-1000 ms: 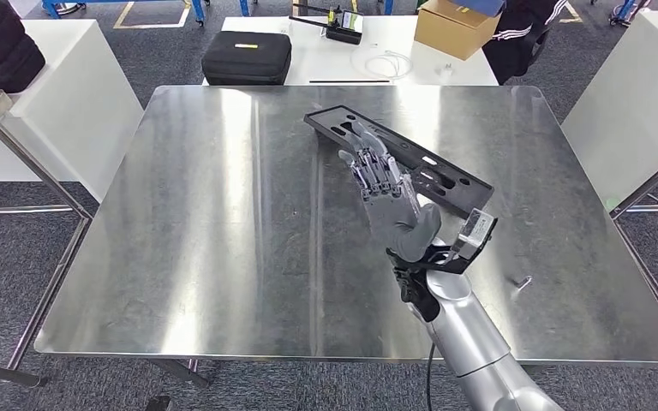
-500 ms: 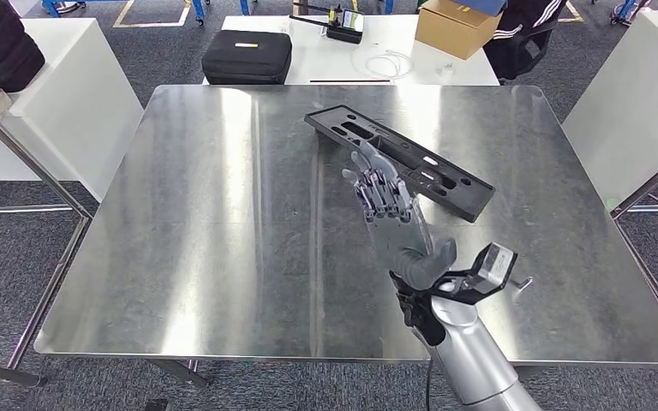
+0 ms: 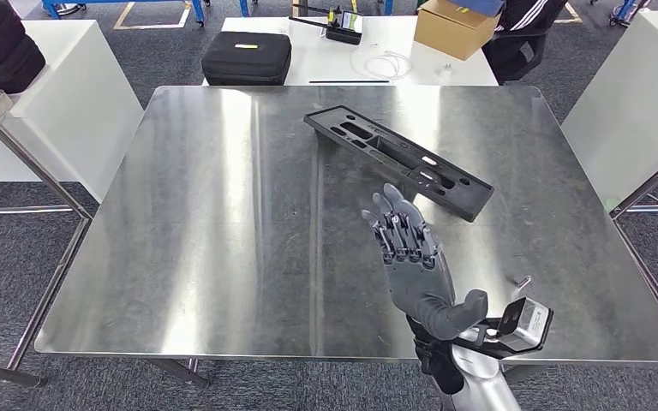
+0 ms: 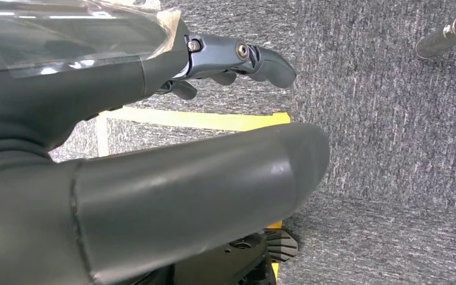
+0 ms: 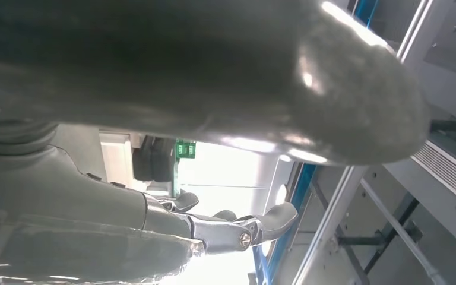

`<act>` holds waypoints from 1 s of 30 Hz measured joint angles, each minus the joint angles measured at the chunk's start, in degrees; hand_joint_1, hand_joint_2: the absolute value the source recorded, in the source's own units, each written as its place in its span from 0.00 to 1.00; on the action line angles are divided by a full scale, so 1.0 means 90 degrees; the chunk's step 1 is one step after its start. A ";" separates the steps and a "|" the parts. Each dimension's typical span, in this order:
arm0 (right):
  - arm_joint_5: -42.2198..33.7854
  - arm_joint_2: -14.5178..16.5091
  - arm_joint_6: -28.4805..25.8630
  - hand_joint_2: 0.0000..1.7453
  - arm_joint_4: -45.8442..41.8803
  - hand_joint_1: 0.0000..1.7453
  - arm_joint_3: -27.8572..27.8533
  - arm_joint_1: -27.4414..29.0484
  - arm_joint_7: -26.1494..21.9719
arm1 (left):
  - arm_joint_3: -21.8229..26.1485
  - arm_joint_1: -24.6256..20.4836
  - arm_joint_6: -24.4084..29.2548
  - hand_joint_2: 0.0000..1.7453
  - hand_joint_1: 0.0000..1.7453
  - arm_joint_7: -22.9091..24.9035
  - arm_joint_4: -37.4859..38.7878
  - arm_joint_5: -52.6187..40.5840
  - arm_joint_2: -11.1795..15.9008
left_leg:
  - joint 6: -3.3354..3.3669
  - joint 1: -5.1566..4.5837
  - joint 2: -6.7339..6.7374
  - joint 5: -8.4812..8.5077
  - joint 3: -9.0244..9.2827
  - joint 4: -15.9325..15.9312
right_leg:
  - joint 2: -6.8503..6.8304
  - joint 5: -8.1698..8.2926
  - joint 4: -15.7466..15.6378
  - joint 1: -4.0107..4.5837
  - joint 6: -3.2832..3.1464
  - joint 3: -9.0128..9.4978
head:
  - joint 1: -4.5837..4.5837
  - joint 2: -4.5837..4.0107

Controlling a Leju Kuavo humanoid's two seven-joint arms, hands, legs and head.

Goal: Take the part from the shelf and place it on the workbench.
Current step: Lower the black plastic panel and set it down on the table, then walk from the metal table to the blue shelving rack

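The part (image 3: 398, 159), a long black plastic tray with cut-outs, lies flat and slantwise on the steel workbench (image 3: 223, 240), toward the far right of its middle. My right hand (image 3: 413, 257) is raised over the bench's near edge, palm up, fingers spread and holding nothing, well short of the part. In the right wrist view the right hand (image 5: 172, 95) has its thumb and fingers apart with nothing between them. My left hand (image 4: 154, 178) hangs over grey carpet, its fingers extended and nothing in it.
A small screw (image 3: 523, 280) lies on the bench near its right front. Behind the bench a white table holds a black case (image 3: 247, 56), a cardboard box (image 3: 456, 26) and cables (image 3: 384, 63). White tables flank both sides.
My right hand has drawn back from the part toward the bench's near edge, open throughout. The part stays where it lay.
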 joint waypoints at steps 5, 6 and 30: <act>0.0025 0.0101 0.0033 0.00 -0.0084 0.00 -0.0108 0.0089 0.0074 | 0.0056 0.0007 0.0001 0.00 0.00 0.0000 0.0006 0.0000 -0.0001 | 0.0024 -0.0005 -0.0001 -0.0016 -0.0009 0.0031 | 0.0000 0.0002 -0.0003 -0.0011 0.0004 0.0006 | 0.0000 0.0000; 0.0032 0.0120 0.0047 0.00 -0.0110 0.00 -0.0129 0.0116 0.0100 | 0.0059 0.0009 0.0001 0.00 0.00 0.0000 0.0008 0.0000 -0.0001 | 0.0034 -0.0006 -0.0001 -0.0022 -0.0013 0.0041 | 0.0000 0.0002 -0.0003 -0.0012 0.0005 0.0007 | 0.0000 0.0000; 0.0200 0.0208 0.0242 0.00 -0.0531 0.00 -0.0420 0.0731 0.0363 | 0.0059 0.0184 0.0001 0.00 0.00 0.0080 0.0055 0.0000 -0.0202 | -0.0133 0.0134 0.0029 -0.0485 -0.0307 0.0769 | 0.0002 -0.0079 -0.0013 -0.0088 -0.0046 0.0120 | -0.0007 0.0000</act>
